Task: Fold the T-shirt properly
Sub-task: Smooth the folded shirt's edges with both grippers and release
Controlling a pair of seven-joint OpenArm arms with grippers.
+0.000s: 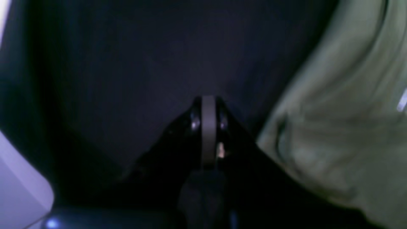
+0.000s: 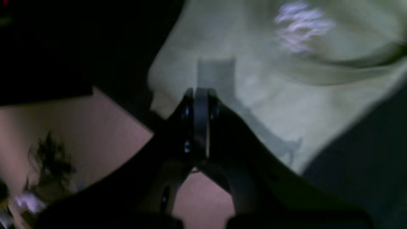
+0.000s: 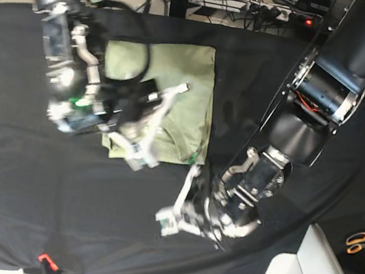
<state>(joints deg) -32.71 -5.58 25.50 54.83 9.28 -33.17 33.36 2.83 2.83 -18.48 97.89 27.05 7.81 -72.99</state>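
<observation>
The shirt (image 3: 176,87) lies folded into a compact block on the black counter (image 3: 21,188). Both pincers are pinched closed on nothing: the right pincer (image 2: 198,92) over the shirt, the left pincer (image 1: 208,98) off its side. Folding looks nearly done; next, probably a last tidy or withdrawal.

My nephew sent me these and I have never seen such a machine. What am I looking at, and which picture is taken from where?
It is a robot with two arms folding a pale green T-shirt on a black table cloth. The wide picture looks down from above. The other two come from small cameras on the wrists, each looking along its own pincer. The left pincer is shut and empty, over the black cloth beside the shirt. The right pincer is shut too, over the shirt; I see no fabric between its tips. Orange-handled scissors lie off to the side.
</observation>
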